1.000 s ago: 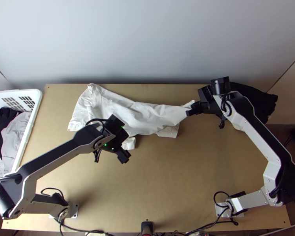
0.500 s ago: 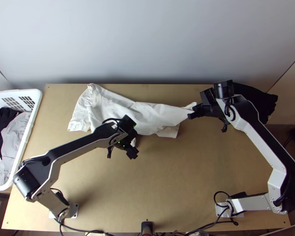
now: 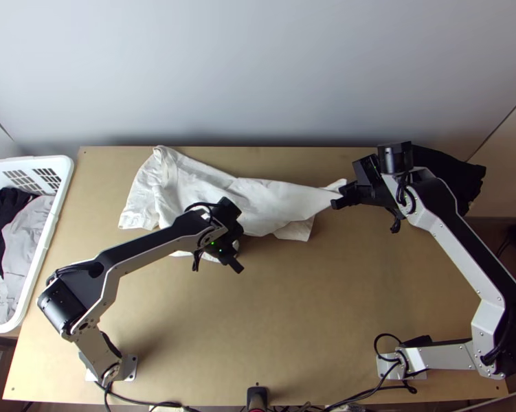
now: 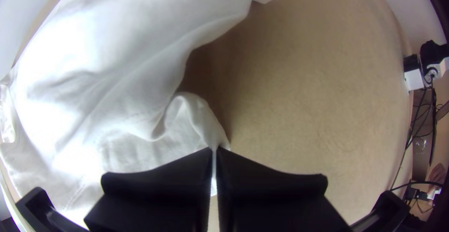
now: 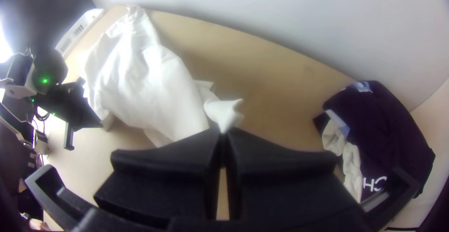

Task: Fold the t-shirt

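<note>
Pinching t-shirt [image 3: 264, 199], left arm [image 3: 148, 244] bent

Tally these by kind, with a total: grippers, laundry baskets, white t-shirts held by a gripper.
Left gripper and right gripper: 2
Laundry basket: 1
White t-shirt, held by both grippers: 1
Total: 4

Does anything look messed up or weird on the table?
Nothing looks spilled or broken. The white t-shirt looks crooked, though: it's rumpled, and narrows to a point where the right gripper pinches it. The left gripper pinches another bit. That's probably just from folding. Dark clothing sits heaped at the table's far right corner.
</note>
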Available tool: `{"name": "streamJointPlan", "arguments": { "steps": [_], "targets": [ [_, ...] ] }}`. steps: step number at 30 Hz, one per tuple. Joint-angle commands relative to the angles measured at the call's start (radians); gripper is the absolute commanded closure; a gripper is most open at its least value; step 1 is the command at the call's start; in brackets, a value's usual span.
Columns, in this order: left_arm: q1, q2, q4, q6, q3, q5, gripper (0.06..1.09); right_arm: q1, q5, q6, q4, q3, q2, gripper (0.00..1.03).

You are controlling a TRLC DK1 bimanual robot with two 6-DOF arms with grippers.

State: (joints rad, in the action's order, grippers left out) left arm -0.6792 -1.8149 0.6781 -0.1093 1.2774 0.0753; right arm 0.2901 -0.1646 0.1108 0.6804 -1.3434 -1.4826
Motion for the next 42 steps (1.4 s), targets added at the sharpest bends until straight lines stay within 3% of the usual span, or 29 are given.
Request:
{"name": "streamJointPlan", "arguments": {
  "steps": [1,9,16,29,42],
  "targets": [
    [0.017,0.077,0.049,-0.004,0.028,0.015,1.05,-0.011,0.0,-0.007,-0.001,-0.01,0.015,1.0],
    [0.152,0.338,0.206,-0.024,0.175,0.014,1.05,-0.028,0.0,0.006,0.019,-0.057,0.087,1.0],
    [0.379,0.479,0.285,-0.07,0.387,0.015,1.05,-0.028,0.004,-0.008,0.091,-0.226,0.136,1.0],
    [0.725,0.555,0.282,-0.086,0.841,0.014,1.05,-0.023,0.135,-0.008,0.183,-0.533,0.193,1.0],
    [0.785,0.707,0.127,-0.086,0.925,0.007,1.05,0.055,0.293,0.075,0.156,-0.628,0.347,1.0]
  ]
}}
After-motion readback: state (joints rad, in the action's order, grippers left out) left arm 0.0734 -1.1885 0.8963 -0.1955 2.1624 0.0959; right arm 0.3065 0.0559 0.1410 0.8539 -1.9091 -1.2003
